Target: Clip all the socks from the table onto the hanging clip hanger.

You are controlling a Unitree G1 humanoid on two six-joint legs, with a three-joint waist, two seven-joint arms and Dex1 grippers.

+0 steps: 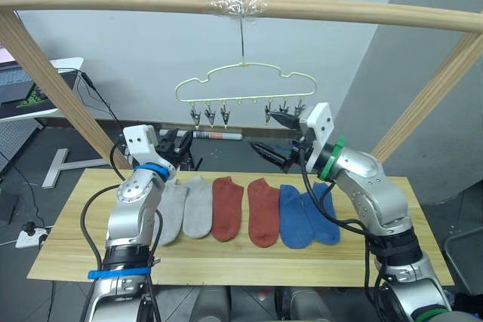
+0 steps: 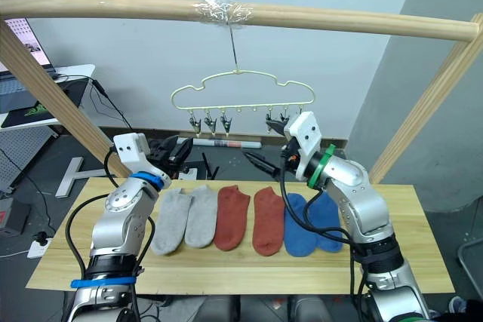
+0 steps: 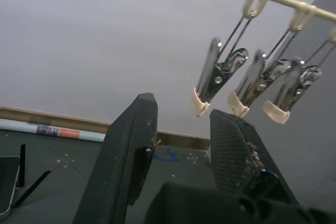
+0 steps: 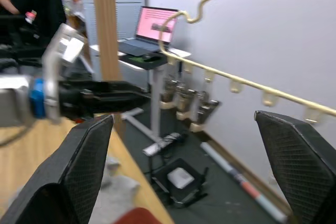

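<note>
Nothing readable anywhere here, honestly. The laptop (image 4: 155, 26) screen glows pink with some dark lines on it (way too blurry to make out a single word). The rolled tube on the floor (image 1: 217, 135) has a red-and-dark band that could be a label, but it's illegible.

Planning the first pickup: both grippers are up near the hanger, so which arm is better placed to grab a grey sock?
Left, probably. The left gripper is open above the grey socks; the right gripper hangs over the blue end.

Even indoor light, soft shadows; right wrist view w/ motion blur.
</note>
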